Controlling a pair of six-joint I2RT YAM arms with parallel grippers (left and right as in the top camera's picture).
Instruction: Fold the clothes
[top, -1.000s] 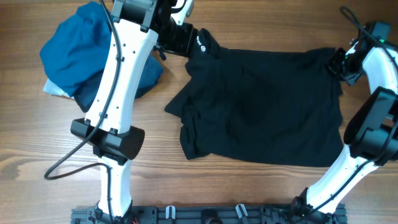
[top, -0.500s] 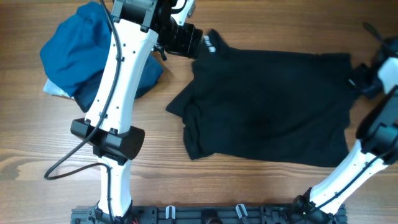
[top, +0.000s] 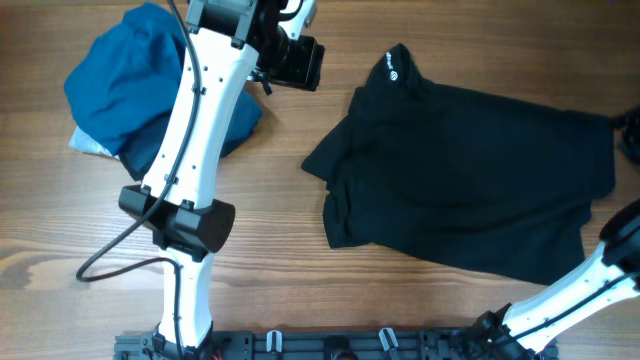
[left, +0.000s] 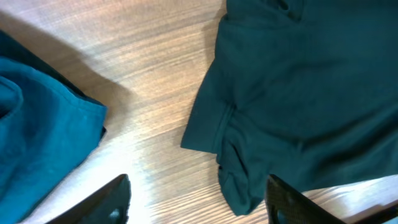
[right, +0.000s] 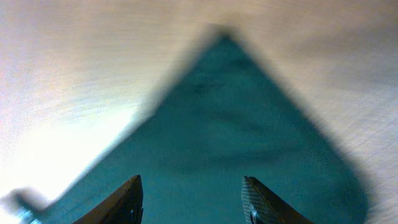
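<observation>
The right fingers (right: 127, 202) stand half open and hold nothing, over the black fabric of the shirt (top: 470, 180); this view is blurred. The left fingers (left: 115, 199) are wide apart and hold nothing, over the bare bench (top: 285, 235) between the shirt and a blue bundle (top: 120, 90). The shirt lies spread over the right half of the overhead frame, and the bundle lies at upper left.

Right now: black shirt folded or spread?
Spread. The black shirt lies mostly flat on the table, logo showing, one edge rumpled; no neat fold.
</observation>
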